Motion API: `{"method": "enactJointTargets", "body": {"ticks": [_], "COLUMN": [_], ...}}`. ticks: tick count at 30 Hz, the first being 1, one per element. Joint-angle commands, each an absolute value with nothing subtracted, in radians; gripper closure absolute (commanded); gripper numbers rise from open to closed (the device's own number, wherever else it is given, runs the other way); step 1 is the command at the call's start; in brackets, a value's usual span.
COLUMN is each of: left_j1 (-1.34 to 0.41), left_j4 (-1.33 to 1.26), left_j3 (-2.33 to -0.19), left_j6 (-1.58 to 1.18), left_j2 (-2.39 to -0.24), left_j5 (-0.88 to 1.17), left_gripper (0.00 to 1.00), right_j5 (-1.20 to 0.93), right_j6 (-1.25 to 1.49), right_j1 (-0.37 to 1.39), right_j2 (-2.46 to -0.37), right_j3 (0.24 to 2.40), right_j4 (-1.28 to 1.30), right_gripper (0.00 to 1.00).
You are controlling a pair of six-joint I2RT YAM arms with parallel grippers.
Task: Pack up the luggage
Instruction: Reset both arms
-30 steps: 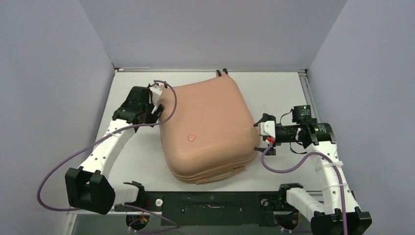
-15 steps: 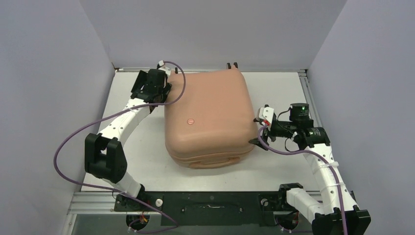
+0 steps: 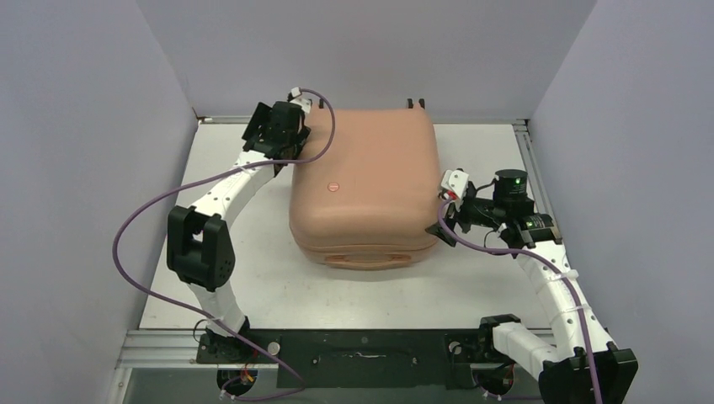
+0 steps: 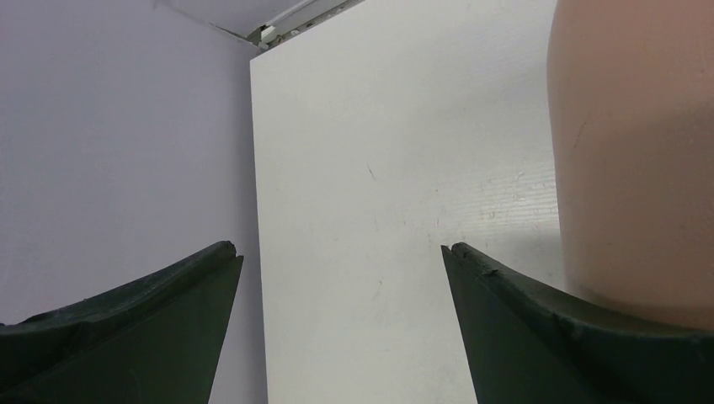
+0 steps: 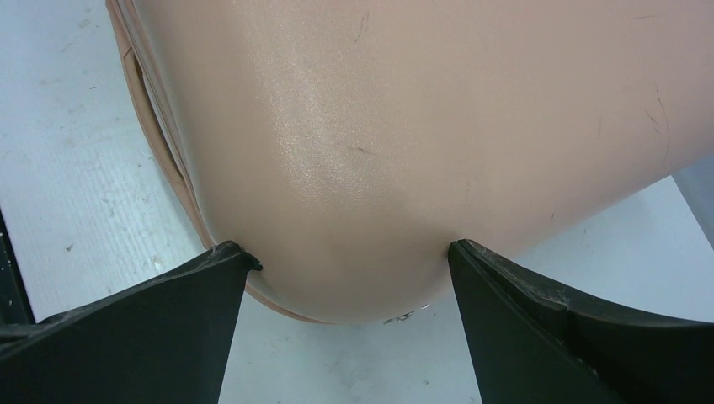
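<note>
Clock directions are read in the top view, with 12 o'clock at the far wall.

1. Table [image 3: 253, 286]: white surface. Both arm bases are mounted along its 6 o'clock edge.
2. Right gripper [image 5: 349, 248]: positioned at the 4 o'clock side of the luggage, low on the right-hand side wall near the front corner. The claw is spread wide. The rounded corner of the shell sits between the two black fingers [image 5: 168, 311], and both tips lie at the shell surface. Nothing is pinched or lifted.
3. Luggage [image 3: 362, 194]: salmon-pink hard-shell case, closed, lying flat at the centre of the table and slightly toward the far side. The closing seam [image 3: 362, 257] faces 6 o'clock. A small round dot [image 3: 334, 186] marks the upper shell at about 9 o'clock from its middle.
4. Left gripper [image 4: 337, 252]: positioned at the 10 o'clock corner of the luggage. The claw is spread wide, with only bare table between the fingers. One finger [image 4: 547, 337] lies just beside the shell wall; contact cannot be confirmed.
5. Wheels [image 3: 415, 103]: dark parts projecting from the luggage edge at 1 o'clock, next to the far wall.
</note>
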State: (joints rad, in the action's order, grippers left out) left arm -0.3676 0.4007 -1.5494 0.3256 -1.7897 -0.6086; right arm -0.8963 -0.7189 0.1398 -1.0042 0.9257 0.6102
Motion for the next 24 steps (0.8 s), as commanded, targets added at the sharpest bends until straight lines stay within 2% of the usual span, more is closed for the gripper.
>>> {"method": "enactJointTargets", "body": {"ticks": [1, 6, 12, 17, 18, 20, 24], "left_j1": [-0.507, -0.474, -0.301, -0.198, -0.191, -0.186, -0.187], "left_j4": [0.529, 0.557, 0.719, 0.737, 0.807, 0.924, 0.935], "left_j3": [-1.536, -1.439, -1.346, -1.15, -1.155, -1.187, -1.132], "left_j6": [0.266, 0.31, 0.363, 0.41, 0.443, 0.478, 0.44], "left_j2": [-1.848, -1.632, -1.291, -0.931, -0.895, -0.858, -0.717], "left_j5": [-0.32, -0.172, 0.297, 0.525, 0.6, 0.663, 0.672], "left_gripper": [0.04, 0.04, 0.04, 0.04, 0.04, 0.04, 0.04], "right_j5": [-0.75, -0.706, -0.678, -0.805, -0.836, -0.901, -0.94], "right_j6": [-0.698, -0.681, -0.57, -0.592, -0.604, -0.639, -0.685], "right_j1": [0.164, 0.157, 0.154, 0.154, 0.153, 0.153, 0.145], "right_j2": [-1.059, -1.03, -0.959, -0.862, -0.842, -0.81, -0.74], "right_j3": [0.951, 1.106, 1.227, 1.26, 1.258, 1.247, 1.21], "right_j4": [0.358, 0.545, 0.724, 0.911, 0.948, 0.997, 1.043], "right_gripper": [0.1, 0.1, 0.1, 0.1, 0.1, 0.1, 0.1]}}
